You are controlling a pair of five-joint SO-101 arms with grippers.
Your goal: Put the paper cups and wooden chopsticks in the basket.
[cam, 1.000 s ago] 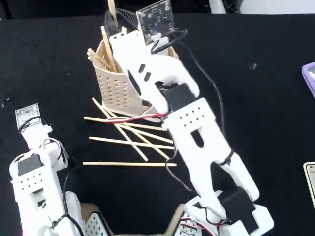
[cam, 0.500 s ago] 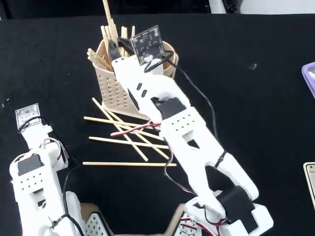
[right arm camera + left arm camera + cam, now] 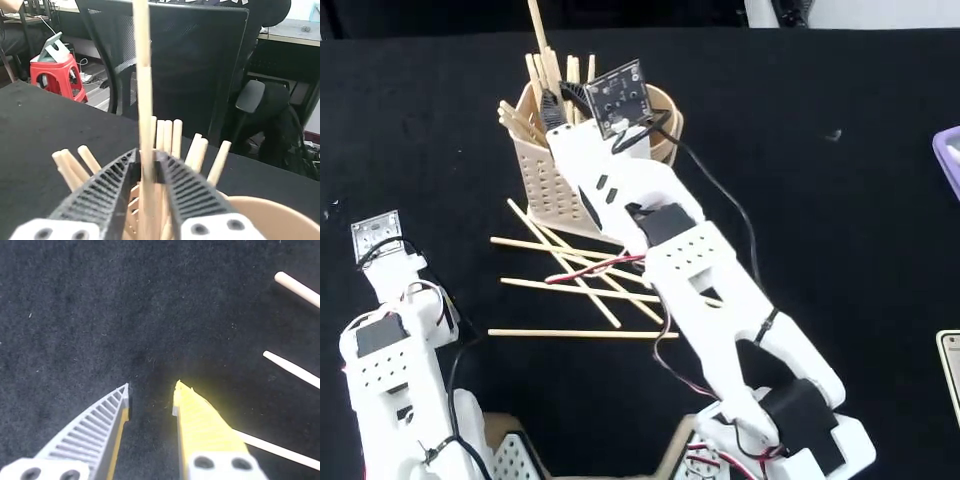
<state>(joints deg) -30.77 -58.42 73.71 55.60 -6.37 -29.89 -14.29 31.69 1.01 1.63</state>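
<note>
Wooden chopsticks [image 3: 173, 136] stand bunched in the basket [image 3: 555, 190]; right claw [image 3: 147, 155] pinches one upright stick [image 3: 142, 75]; left claw [image 3: 151, 387] is spread.

The right arm [image 3: 705, 270] slants across the middle to the basket [image 3: 555, 190] at top centre, loose chopsticks [image 3: 570, 333] litter centre-left, and the table's [image 3: 860, 230] right side lies open.

Right arm [image 3: 710, 290] at full stretch: I reach forward over the middle, wrist raised, my right gripper [image 3: 146, 159] pinching one upright chopstick [image 3: 142, 75] between its black ribbed fingers [image 3: 107, 187]. My left arm [image 3: 385, 365] sits folded close to its base, left gripper [image 3: 150, 387] pointing downward, its grey and yellow fingers [image 3: 200, 425] parted by a narrow gap.
</note>
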